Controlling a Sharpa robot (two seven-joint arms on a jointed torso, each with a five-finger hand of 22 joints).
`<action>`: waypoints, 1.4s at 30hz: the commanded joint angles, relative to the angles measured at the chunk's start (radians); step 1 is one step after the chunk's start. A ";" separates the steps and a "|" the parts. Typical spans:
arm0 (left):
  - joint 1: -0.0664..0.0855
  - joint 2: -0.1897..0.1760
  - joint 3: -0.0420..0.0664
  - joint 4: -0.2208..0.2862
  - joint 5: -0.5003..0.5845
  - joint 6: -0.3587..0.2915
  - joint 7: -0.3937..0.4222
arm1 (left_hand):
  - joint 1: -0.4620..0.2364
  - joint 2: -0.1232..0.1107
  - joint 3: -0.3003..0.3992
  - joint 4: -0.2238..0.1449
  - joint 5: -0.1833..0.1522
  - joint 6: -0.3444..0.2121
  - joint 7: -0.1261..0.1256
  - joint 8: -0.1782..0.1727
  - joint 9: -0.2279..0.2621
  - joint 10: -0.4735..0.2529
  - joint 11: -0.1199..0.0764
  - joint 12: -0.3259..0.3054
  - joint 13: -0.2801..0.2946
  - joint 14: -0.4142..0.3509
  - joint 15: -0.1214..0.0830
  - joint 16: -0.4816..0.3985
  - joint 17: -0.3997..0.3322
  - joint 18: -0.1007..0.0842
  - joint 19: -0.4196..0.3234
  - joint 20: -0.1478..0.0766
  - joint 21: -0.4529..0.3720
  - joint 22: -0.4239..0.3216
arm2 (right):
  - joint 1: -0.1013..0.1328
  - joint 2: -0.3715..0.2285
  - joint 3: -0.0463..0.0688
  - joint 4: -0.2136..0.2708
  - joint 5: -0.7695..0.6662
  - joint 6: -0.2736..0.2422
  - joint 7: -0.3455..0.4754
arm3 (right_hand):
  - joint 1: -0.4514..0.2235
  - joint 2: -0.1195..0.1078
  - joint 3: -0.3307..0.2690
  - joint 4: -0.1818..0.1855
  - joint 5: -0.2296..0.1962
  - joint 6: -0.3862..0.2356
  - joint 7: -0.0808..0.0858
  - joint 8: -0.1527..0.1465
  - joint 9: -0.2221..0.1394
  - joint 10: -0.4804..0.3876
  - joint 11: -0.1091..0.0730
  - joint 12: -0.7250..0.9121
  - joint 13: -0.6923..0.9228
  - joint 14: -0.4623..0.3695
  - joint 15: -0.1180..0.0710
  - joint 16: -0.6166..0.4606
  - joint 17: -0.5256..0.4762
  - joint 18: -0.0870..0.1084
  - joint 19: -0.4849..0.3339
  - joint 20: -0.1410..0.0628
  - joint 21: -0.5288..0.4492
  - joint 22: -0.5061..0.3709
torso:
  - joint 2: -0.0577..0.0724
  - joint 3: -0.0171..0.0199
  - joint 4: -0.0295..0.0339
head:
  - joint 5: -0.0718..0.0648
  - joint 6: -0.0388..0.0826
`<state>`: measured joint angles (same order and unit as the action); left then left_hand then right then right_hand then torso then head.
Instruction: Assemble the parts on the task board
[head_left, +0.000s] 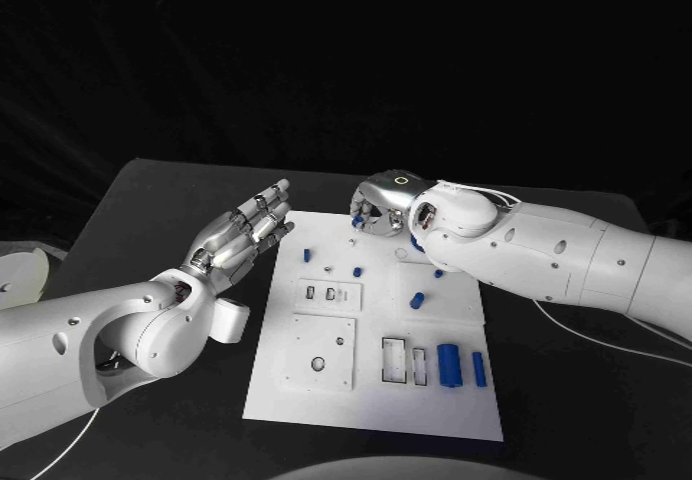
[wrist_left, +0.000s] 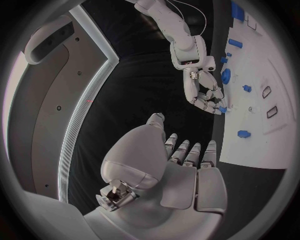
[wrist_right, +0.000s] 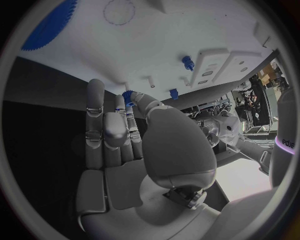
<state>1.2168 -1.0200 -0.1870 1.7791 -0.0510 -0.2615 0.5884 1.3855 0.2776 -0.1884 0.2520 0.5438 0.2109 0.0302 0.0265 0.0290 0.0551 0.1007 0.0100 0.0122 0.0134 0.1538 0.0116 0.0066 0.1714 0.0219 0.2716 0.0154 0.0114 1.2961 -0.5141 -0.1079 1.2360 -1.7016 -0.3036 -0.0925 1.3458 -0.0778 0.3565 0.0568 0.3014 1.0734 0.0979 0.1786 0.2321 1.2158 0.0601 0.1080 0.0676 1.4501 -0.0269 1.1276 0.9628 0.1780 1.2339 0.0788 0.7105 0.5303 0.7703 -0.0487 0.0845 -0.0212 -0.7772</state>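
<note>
The white task board (head_left: 375, 410) lies in the middle of the black table. My right hand (head_left: 382, 205) hovers over the board's far edge and pinches a small blue part (head_left: 356, 219) between thumb and finger. The right wrist view shows that hand (wrist_right: 137, 150) with the part (wrist_right: 128, 96) at its fingertips, close above the board (wrist_right: 162, 45). My left hand (head_left: 245, 232) is flat, fingers spread, holding nothing, beside the board's far left edge. Seen from the left wrist, the left hand (wrist_left: 181, 175) faces the right hand (wrist_left: 203, 92).
Small blue pegs (head_left: 307, 255) (head_left: 418, 298) stand mid-board. A thick blue cylinder (head_left: 449, 365) and a thinner one (head_left: 479, 368) lie at the near right. A blue gear (wrist_right: 50, 25) sits at the far end. A white cable (head_left: 606, 335) trails right of the board.
</note>
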 joint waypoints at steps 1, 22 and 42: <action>0.001 0.003 0.001 -0.001 0.010 0.025 0.002 | 0.008 -0.001 0.003 -0.004 0.007 0.002 0.006 0.004 0.001 -0.002 0.007 0.003 0.002 0.002 0.006 0.005 0.001 0.010 0.000 0.008 0.005 0.001 | -0.011 -0.005 -0.007 -0.003 0.000 0.045 -0.003 | -0.009 -0.002 0.008 -0.001 -0.004 -0.004 0.000 -0.006 0.107 -0.009 0.000 -0.006 0.000 -0.004 0.005 -0.006 -0.002 0.001 -0.010 -0.001 0.004 0.002 | 0.000 -0.0003 -0.0001 | 0.000 0.002; 0.001 0.005 0.000 -0.007 0.026 0.029 -0.004 | 0.010 -0.001 0.006 -0.007 0.010 0.001 0.011 0.004 0.001 -0.003 0.009 0.002 0.001 0.002 0.008 0.005 0.001 0.010 0.001 0.010 0.005 0.001 | -0.015 -0.017 -0.007 0.003 -0.003 0.046 -0.039 | -0.057 -0.038 0.010 0.021 -0.071 -0.594 -0.058 -0.132 -0.073 -0.086 0.032 -0.040 0.005 -0.070 0.034 -0.098 -0.103 0.001 -0.058 0.026 -0.021 0.018 | 0.001 -0.0001 0.0009 | 0.001 0.000; 0.001 -0.001 -0.003 -0.011 0.028 0.031 -0.001 | 0.012 -0.001 0.007 -0.010 0.013 -0.001 0.011 0.004 0.001 -0.004 0.011 0.002 0.001 0.003 0.010 0.005 0.001 0.010 0.001 0.011 0.006 0.001 | 0.059 -0.220 -0.006 0.213 0.061 -0.107 -0.003 | -0.049 -0.018 -0.030 0.034 -0.101 -0.461 -0.048 -0.086 -0.078 -0.047 0.016 0.017 0.034 -0.100 0.027 -0.159 -0.169 0.006 -0.064 0.026 -0.056 0.017 | -0.001 -0.0012 -0.0030 | 0.004 0.039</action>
<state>1.2167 -1.0211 -0.1900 1.7667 -0.0243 -0.2516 0.5769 1.3855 0.2776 -0.1827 0.2464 0.5518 0.2108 0.0374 0.0265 0.0287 0.0514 0.1042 0.0101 0.0118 0.0170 0.1573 0.0116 0.0063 0.1714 0.0256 0.2752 0.0154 0.0111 1.3514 -0.7147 -0.1137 1.4222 -1.6673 -0.3733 -0.1008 1.2937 -0.1013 0.3272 0.0914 0.1960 0.5956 0.0467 0.0890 0.1520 1.1593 0.0769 0.1198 0.0995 1.3581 -0.0011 0.9743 0.7987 0.1780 1.1747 0.1089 0.6602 0.5484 0.7703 -0.0487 0.0821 -0.0139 -0.7357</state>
